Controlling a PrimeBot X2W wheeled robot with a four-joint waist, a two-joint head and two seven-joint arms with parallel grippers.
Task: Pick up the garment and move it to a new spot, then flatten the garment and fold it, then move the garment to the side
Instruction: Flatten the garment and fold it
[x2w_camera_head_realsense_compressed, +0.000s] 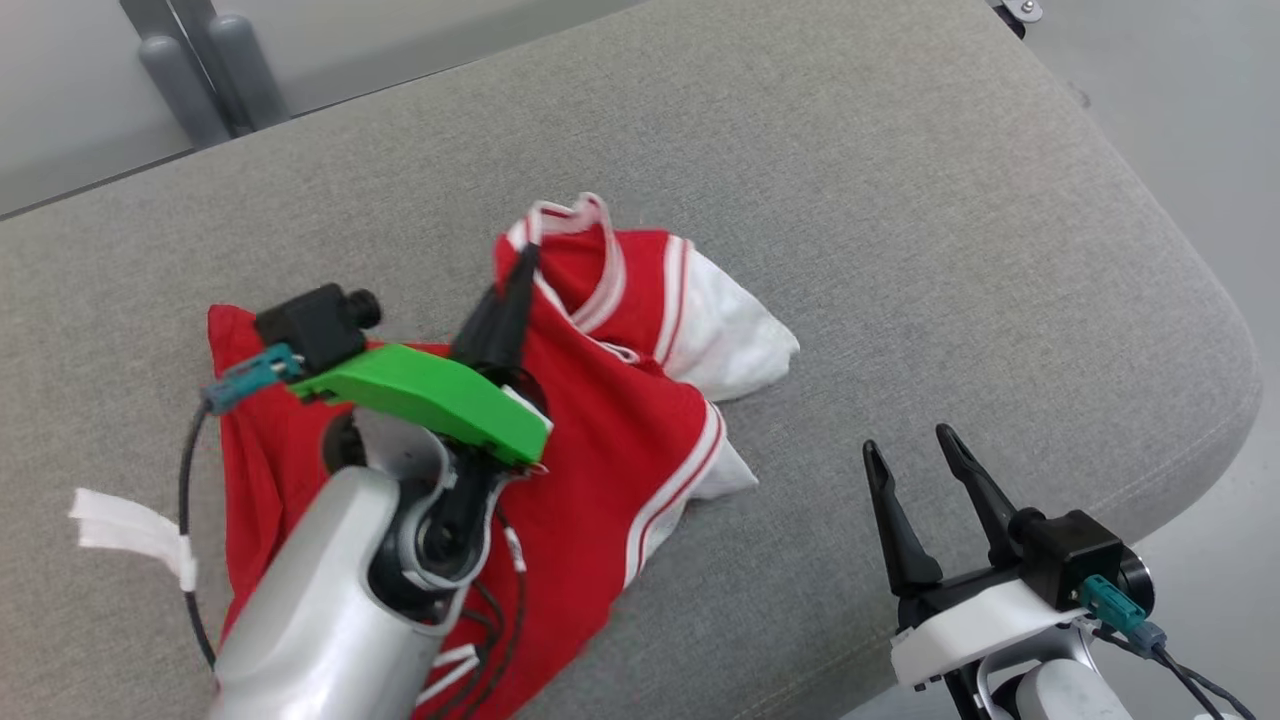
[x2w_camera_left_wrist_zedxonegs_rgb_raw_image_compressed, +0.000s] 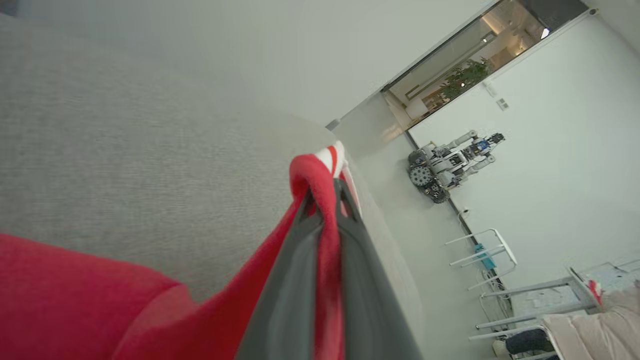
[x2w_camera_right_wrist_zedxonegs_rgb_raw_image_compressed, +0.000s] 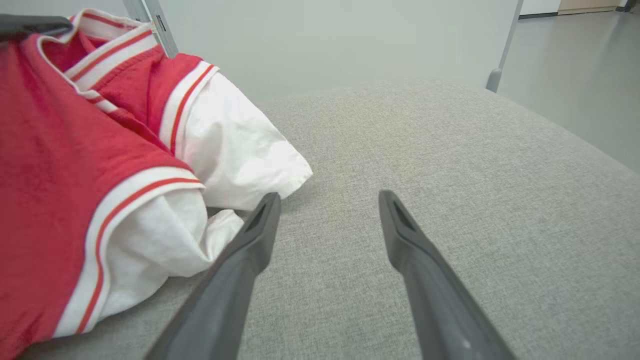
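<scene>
Left hand (x2w_camera_head_realsense_compressed: 527, 258) clamped tight on the shirt (x2w_camera_head_realsense_compressed: 610, 440) at its striped collar. The left wrist view shows what the head view hides: a red fold pinched between the two fingers (x2w_camera_left_wrist_zedxonegs_rgb_raw_image_compressed: 295, 260), raised above the desk (x2w_camera_head_realsense_compressed: 900, 200). Shirt: red knit, white sleeves, ribbed red-and-white trim, crumpled, lying left of centre on the grey woven desk cover. Right hand (x2w_camera_head_realsense_compressed: 915, 445) spread wide, empty, near the rounded right edge. The right wrist view puts a white sleeve (x2w_camera_right_wrist_zedxonegs_rgb_raw_image_compressed: 235, 145) just beside one finger.
</scene>
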